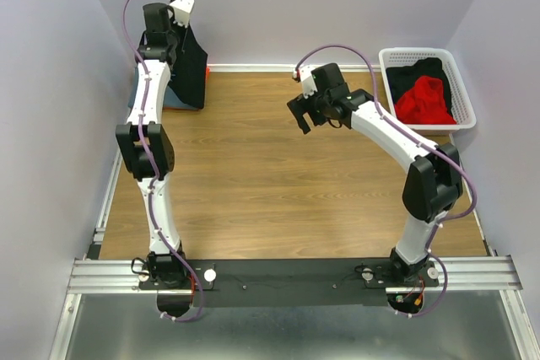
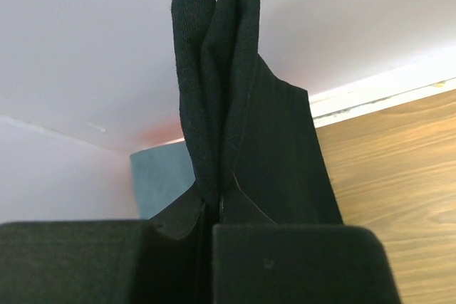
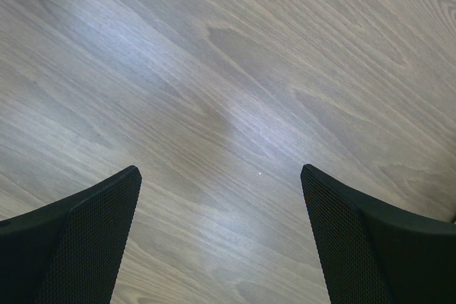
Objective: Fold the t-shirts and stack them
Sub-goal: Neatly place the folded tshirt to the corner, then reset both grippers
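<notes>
Nearest us, the aluminium rail (image 1: 295,271) ran straight along the table's near edge with both arm bases bolted to it. Beyond it the wooden tabletop (image 1: 253,191) lay flat and smooth, its grain streaked pale under the light. This wide middle stretch gave the arms free room from side to side.

Over that wood hung the right gripper (image 3: 219,170), its two dark, fine-meshed fingers (image 3: 92,226) spread wide apart with nothing between them but bare board.

Farther off, in the far left corner hard by the walls, the left gripper (image 2: 210,247) was raised and pinched tight on a black t-shirt (image 2: 242,126). The soft matte knit stood up above the jaws in two rounded folds. In the top view the rest of it draped down in a dark sheet (image 1: 192,65) towards the table. Just behind its lower hem lay a slate-blue t-shirt (image 1: 179,97), low and flat-edged; we could not tell whether the two touched.

In the far right corner a white plastic mesh basket (image 1: 462,99) sat against the wall. It held a crumpled red t-shirt (image 1: 424,100) on top of a second black t-shirt (image 1: 419,72).
</notes>
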You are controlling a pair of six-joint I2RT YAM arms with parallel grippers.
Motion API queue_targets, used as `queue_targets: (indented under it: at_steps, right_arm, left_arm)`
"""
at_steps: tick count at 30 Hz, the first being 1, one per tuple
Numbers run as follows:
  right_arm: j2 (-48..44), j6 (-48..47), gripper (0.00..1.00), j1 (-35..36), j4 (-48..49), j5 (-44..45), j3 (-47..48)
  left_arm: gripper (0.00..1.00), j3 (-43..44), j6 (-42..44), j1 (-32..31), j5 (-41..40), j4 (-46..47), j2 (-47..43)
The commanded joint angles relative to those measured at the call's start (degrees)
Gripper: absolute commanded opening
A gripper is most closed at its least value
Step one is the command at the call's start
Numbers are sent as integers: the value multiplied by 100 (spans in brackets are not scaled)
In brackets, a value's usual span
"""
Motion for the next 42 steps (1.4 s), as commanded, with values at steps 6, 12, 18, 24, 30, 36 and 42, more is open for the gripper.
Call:
queue_targets:
  at_steps: [6, 12, 18, 24, 30, 36, 42]
  right_arm:
    - [287, 110, 100, 35, -200, 2, 295]
    - [366, 119, 100, 35, -227, -16, 356]
    - [428, 119, 100, 43, -262, -7, 392]
    - [445, 145, 100, 43, -314, 28, 488]
    - [322, 101, 100, 35, -332, 125, 497]
    - [86, 206, 100, -114, -358, 38, 559]
    - [-249, 320, 100, -580, -428, -147, 550]
  left_arm:
    - [0, 79, 736, 279, -14, 713, 173]
    - [0, 114, 1149, 349, -146, 915, 437]
    - [0, 123, 1465, 464, -531, 1258, 674]
    - [49, 411, 1782, 604, -1104, 1602, 920]
    - [68, 553, 1826, 675, -1052, 1427, 517]
    - [74, 501, 1396, 596, -586, 506, -309]
    - [75, -35, 1150, -98, -595, -357, -1346]
